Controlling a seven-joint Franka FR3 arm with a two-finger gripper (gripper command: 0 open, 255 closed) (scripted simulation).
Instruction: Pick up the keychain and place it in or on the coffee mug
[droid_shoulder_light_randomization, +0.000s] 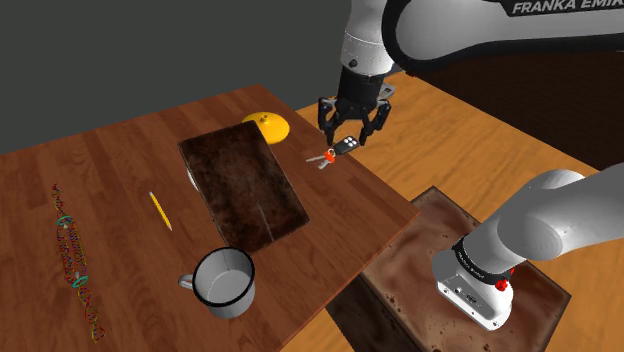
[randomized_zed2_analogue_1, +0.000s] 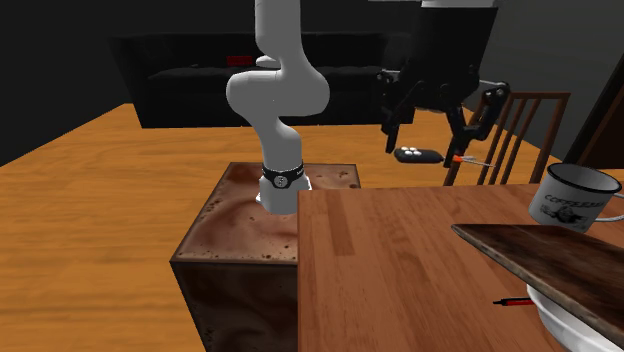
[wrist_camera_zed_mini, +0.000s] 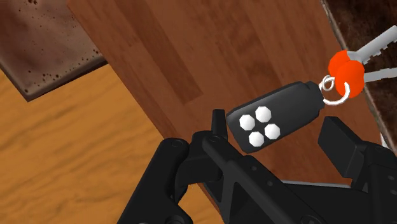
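The gripper (droid_shoulder_light_randomization: 351, 134) has its fingers (wrist_camera_zed_mini: 218, 122) spread wide. The black fob of the keychain (wrist_camera_zed_mini: 273, 114) spans the gap, clasped endwise between the tips (contact at the finger nearer the ring is hard to make out). A small ring at the fob's end carries keys (wrist_camera_zed_mini: 347, 67) with orange-red heads, which trail off to one side. In the second exterior view the gripper (randomized_zed2_analogue_1: 425, 148) holds the keychain (randomized_zed2_analogue_1: 418, 154) in the air, clear of the wooden table (randomized_zed2_analogue_1: 400, 260). In the shoulder view the keychain (droid_shoulder_light_randomization: 338, 150) hangs over the table edge under the arm, near a yellow object (droid_shoulder_light_randomization: 268, 124) and the corner of a dark brown board (droid_shoulder_light_randomization: 245, 185). The coffee mug (droid_shoulder_light_randomization: 225, 280), pale with a dark rim, stands upright on the table past the board's other end, well apart from the keychain. A yellow pencil (droid_shoulder_light_randomization: 160, 210) lies on the board's far side. The stand (droid_shoulder_light_randomization: 400, 275) sits off the table's corner.
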